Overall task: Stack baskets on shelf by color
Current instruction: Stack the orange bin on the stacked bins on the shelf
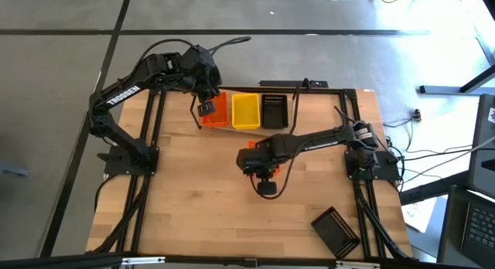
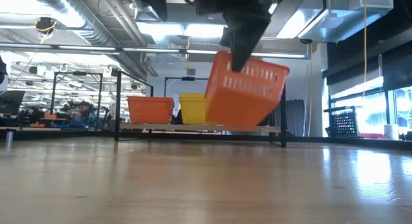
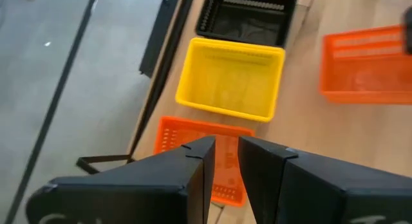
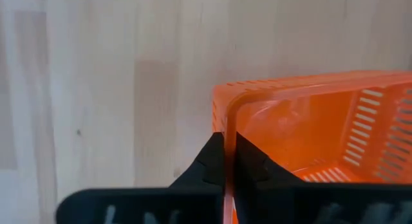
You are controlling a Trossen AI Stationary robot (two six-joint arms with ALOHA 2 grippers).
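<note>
orange basket (image 2: pixel 246 90) lifted, tilted, partly hidden under arm overhead | right hand (image 4: pixel 229 161) clamped on its rim | left hand (image 3: pixel 223 161) slightly parted, empty, above shelf (image 2: pixel 199 128)

Bright overhead lighting (ceiling glare); wrist views blurred.

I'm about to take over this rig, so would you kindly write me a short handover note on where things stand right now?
Right gripper: jaws shut on the wall of an orange basket, held tilted above mid-table.
Left gripper: over the orange stack at the shelf's left end, jaws slightly apart, holding nothing.
Done: on the shelf sit orange, yellow and black baskets, side by side.
Left: add the held orange basket to the orange stack; a lone black basket waits at the table's near right corner.
</note>
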